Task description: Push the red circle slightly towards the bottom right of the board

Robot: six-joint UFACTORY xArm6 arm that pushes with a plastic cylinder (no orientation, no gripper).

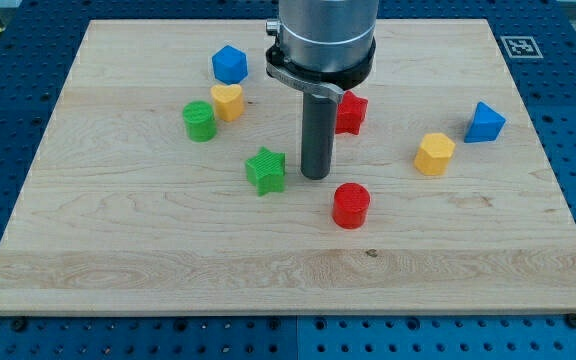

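The red circle (350, 205) is a short red cylinder standing on the wooden board (118, 240), a little below the middle. My tip (315, 177) rests on the board just up and to the left of the red circle, a small gap apart from it. A green star (266, 170) lies just to the left of my tip. A red star (351, 112) sits above and right of the rod, partly hidden behind it.
A blue cube (229, 64), a yellow heart (227, 101) and a green cylinder (199, 121) cluster at the upper left. A yellow hexagon (434, 154) and a blue triangle (484, 122) lie at the right. The arm's grey body (325, 35) hangs over the top middle.
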